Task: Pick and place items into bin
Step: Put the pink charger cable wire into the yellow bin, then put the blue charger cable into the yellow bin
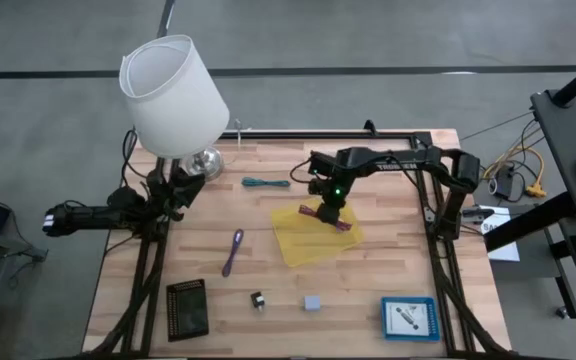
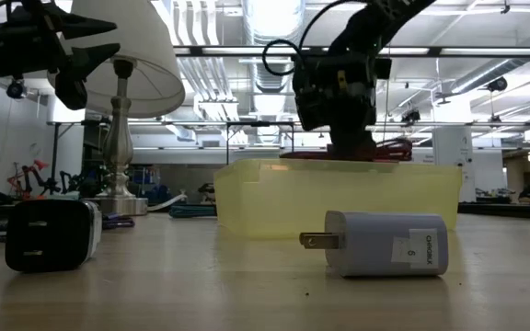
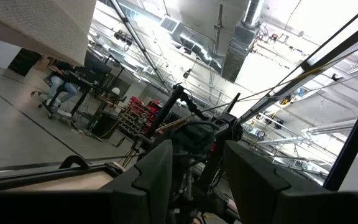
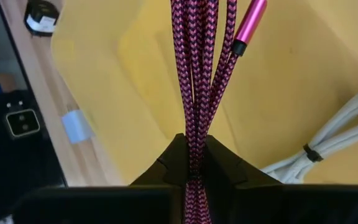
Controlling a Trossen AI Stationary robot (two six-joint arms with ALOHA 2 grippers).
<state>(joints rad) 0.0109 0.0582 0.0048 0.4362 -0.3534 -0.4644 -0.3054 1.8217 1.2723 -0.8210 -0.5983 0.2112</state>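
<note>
My right gripper [image 1: 330, 207] is above the yellow bin [image 1: 303, 250], shut on a magenta braided cord [image 4: 197, 74]. In the low view the cord [image 2: 375, 145] shows just above the bin's rim [image 2: 339, 165]. A white cord [image 4: 334, 146] lies in the bin. The teal cord [image 1: 265, 183], purple cord [image 1: 233, 250], tiny black piece [image 1: 257, 300] and grey-blue cube [image 1: 312, 302] lie on the table. A silver clip [image 1: 406, 318] lies in a blue tray. My left gripper [image 3: 197, 171] is open, raised at the table's left edge beside the lamp. My right gripper pinches several strands of the magenta cord's bundle [image 4: 195, 146] between its two fingers [image 4: 173, 158], coming from above and pointing down. The strands run out along the fingers and hang over the bin's floor, the metal plug end [image 4: 248, 25] farthest out. Whether the cord touches the floor I cannot tell.
A white lamp [image 1: 173, 95] stands at the far left corner, close to my left arm. A black perforated block [image 1: 188, 308] lies near the left front. The blue tray [image 1: 409, 300] sits at the right front. Bare wood shows between bin and near edge.
</note>
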